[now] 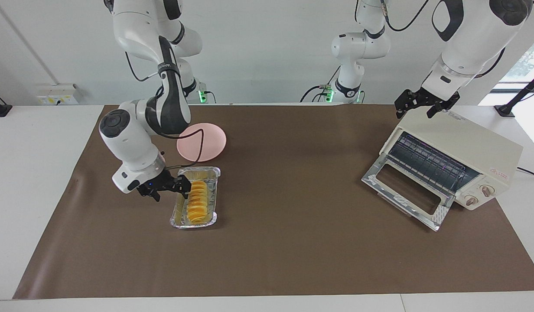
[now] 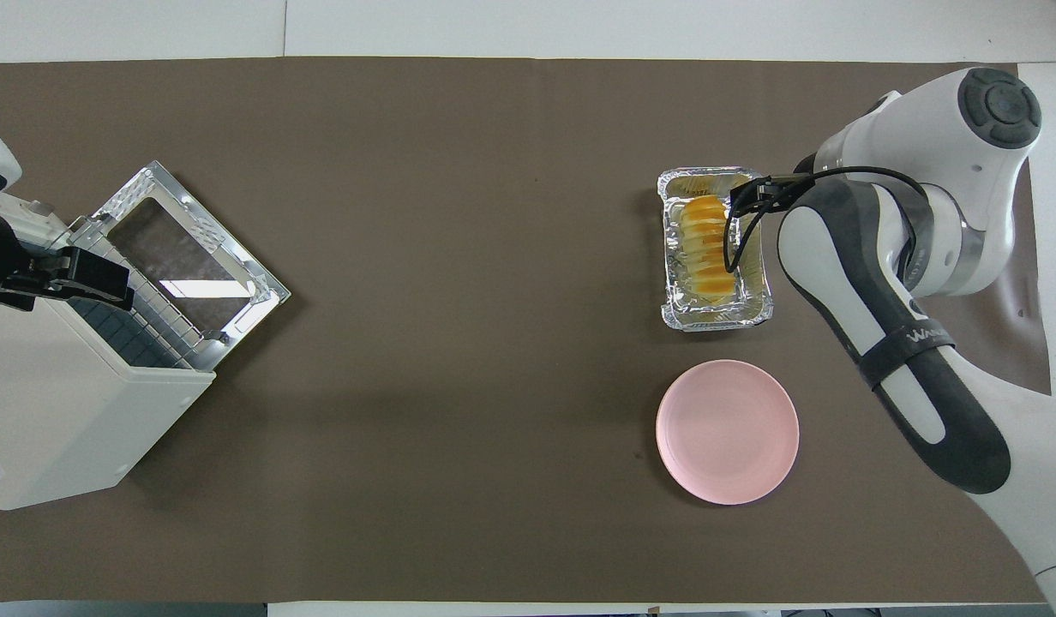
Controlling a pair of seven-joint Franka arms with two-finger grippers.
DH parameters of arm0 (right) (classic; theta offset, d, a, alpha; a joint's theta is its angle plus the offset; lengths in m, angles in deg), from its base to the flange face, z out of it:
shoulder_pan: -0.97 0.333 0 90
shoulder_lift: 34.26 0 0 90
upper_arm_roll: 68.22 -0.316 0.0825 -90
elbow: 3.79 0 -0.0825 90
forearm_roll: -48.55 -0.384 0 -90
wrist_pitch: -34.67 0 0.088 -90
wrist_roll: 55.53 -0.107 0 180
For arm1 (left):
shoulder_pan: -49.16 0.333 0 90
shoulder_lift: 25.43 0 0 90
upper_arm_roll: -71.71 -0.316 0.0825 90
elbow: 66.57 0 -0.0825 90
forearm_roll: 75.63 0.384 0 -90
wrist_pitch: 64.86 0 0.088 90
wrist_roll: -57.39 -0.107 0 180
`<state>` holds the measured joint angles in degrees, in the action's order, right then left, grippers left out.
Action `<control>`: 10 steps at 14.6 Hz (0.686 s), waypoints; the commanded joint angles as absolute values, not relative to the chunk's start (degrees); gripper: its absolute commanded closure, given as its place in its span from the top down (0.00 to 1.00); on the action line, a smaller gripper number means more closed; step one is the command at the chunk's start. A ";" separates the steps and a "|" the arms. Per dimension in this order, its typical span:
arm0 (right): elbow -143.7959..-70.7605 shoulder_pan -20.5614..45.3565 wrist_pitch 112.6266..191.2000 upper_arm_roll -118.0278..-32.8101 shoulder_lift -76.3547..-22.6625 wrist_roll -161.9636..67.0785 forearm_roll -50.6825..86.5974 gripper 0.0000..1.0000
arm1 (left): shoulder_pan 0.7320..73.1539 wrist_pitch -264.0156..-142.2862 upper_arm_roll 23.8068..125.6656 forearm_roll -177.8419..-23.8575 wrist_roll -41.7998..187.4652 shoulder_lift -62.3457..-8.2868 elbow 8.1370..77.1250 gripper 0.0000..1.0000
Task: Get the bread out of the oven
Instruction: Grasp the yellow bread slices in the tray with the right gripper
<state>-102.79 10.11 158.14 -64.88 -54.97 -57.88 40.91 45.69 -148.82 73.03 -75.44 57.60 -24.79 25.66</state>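
- I count one oven (image 1: pixel 451 162) (image 2: pixel 61 377), with two knobs (image 1: pixel 479 196) on its front.
- One bread (image 1: pixel 196 203) (image 2: pixel 708 248).
- One foil tray (image 1: pixel 210 175) (image 2: pixel 717 315).
- One pink plate (image 1: pixel 206 143) (image 2: pixel 727 431).
- One brown mat (image 1: pixel 293 242) (image 2: pixel 451 386).
- Two arms of mine, so two grippers: my left gripper (image 1: pixel 425 105) (image 2: pixel 61 278) and my right gripper (image 1: pixel 167 187) (image 2: pixel 751 193).
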 commanded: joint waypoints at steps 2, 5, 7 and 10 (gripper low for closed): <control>-102.49 11.95 159.81 -65.14 -56.84 -62.55 42.04 1.00 | 46.26 -149.49 73.38 -74.83 56.95 -23.85 26.33 1.00; -103.45 12.92 161.93 -65.14 -57.98 -64.84 42.04 1.00 | 46.26 -149.49 73.38 -74.83 56.95 -23.85 26.33 1.00; -104.77 12.93 163.24 -65.23 -58.07 -65.37 41.87 0.99 | 46.26 -149.49 73.38 -74.83 56.95 -23.76 26.33 1.00; -106.79 14.33 165.62 -65.23 -58.07 -66.34 41.87 0.96 | 46.26 -149.49 73.38 -74.83 56.95 -23.85 26.33 1.00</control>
<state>-104.81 13.60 163.55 -64.93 -58.72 -64.40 41.05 45.69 -148.82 73.03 -75.44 57.60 -24.79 25.66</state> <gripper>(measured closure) 0.018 0.000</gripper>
